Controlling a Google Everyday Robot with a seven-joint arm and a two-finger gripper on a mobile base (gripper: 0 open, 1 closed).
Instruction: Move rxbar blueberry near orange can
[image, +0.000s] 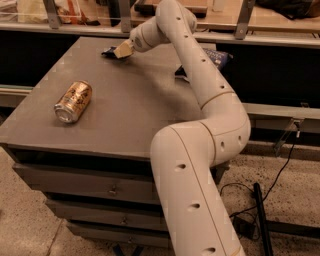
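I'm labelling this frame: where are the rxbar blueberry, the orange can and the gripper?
rxbar blueberry (108, 51): camera view, visible wrapper end.
orange can (75, 99): camera view, middle of its side.
gripper (119, 52): camera view, tan tip.

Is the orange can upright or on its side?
On its side: the orange can shows its silver end to the camera. The hand is at the far side of the table.

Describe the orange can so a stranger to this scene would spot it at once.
Start at the grey drawer table and look to its front left area, far from the gripper at the back edge. There the orange can lies on its side, alone. Unlike the flat, dark rxbar blueberry beside the gripper, it is round, orange-gold metal with silver ends.
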